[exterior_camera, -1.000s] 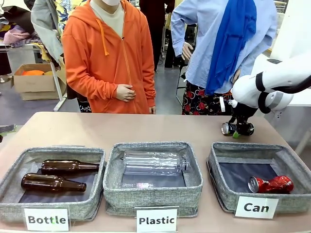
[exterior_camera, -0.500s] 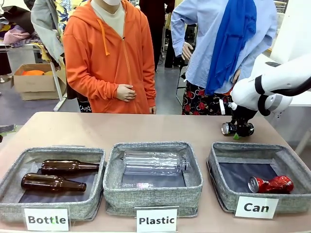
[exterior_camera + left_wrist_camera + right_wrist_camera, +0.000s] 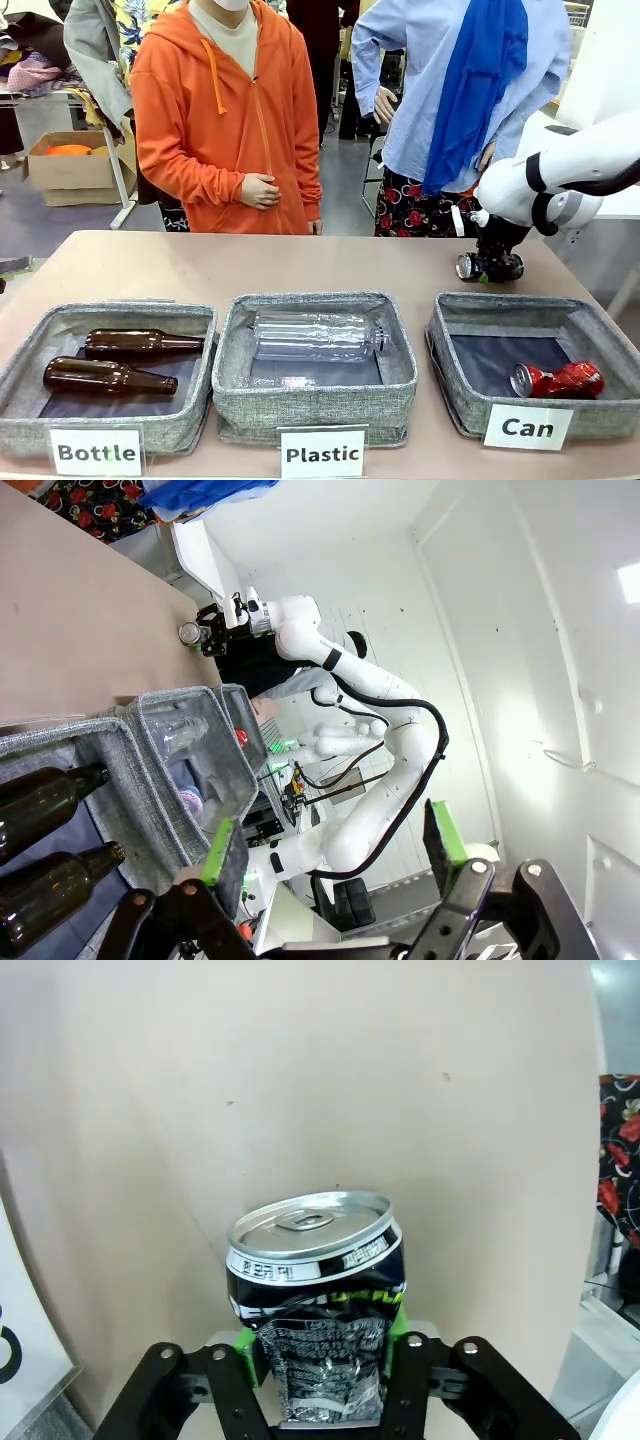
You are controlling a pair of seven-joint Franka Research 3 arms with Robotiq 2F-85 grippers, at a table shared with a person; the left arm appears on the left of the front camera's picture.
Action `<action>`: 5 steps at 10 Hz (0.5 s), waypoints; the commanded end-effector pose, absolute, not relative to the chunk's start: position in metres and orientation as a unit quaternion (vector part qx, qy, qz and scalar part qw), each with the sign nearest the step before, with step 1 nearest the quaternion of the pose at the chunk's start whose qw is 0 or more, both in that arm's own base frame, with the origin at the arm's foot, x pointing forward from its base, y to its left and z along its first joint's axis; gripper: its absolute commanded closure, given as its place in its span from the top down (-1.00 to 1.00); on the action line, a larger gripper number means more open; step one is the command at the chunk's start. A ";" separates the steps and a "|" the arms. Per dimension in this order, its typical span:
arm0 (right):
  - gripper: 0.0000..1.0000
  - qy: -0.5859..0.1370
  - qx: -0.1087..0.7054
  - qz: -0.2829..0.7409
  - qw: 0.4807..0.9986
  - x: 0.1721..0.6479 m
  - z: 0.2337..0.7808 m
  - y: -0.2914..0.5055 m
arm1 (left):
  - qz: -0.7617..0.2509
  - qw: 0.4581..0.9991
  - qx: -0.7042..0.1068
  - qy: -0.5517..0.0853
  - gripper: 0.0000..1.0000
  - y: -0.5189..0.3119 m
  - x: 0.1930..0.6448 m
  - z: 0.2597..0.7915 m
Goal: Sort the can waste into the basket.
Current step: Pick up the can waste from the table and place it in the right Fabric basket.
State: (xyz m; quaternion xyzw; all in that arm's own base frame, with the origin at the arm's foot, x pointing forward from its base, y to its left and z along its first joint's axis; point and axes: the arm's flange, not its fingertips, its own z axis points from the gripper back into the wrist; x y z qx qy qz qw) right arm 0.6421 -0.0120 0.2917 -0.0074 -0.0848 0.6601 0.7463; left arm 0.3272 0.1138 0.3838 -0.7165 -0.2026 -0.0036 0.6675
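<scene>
From the front view I see my right gripper (image 3: 489,266) at about two o'clock on the table, just past the far rim of the basket labelled "Can" (image 3: 470,308). Its jaws are closed on the black-and-silver can (image 3: 470,265), which lies sideways in the grip with its silver end facing nine o'clock. In the right wrist view the same can (image 3: 318,1310) sits between the green pads (image 3: 246,1345), pinched across its crumpled body, with the silver lid pointing away from the wrist and the bare tabletop (image 3: 300,1080) beyond it. The red can (image 3: 557,380) already lies in the basket, at its near right corner, about four o'clock.

I judge this can to be very light and thin-walled. The crushed creases give the pads something to bite, but the metal will dent further under hard pressure and its printed skin is slick. The creased middle, where I have it, seems the best hold; the rigid rim would slip.

My left gripper (image 3: 330,850) hangs with its fingers spread wide, holding nothing.
</scene>
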 end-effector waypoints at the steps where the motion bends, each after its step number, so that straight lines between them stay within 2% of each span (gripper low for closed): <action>1: -0.92 -0.075 -0.008 0.661 0.747 0.642 0.292 -0.010 | 0.001 0.665 -0.719 -0.200 0.85 0.113 0.327 0.389; 2: -1.00 -0.076 -0.005 0.663 0.744 0.641 0.292 -0.009 | 0.001 0.665 -0.719 -0.200 0.85 0.113 0.327 0.389; 5: -1.00 -0.083 -0.008 0.665 0.742 0.638 0.300 -0.009 | 0.001 0.665 -0.719 -0.200 0.85 0.113 0.327 0.389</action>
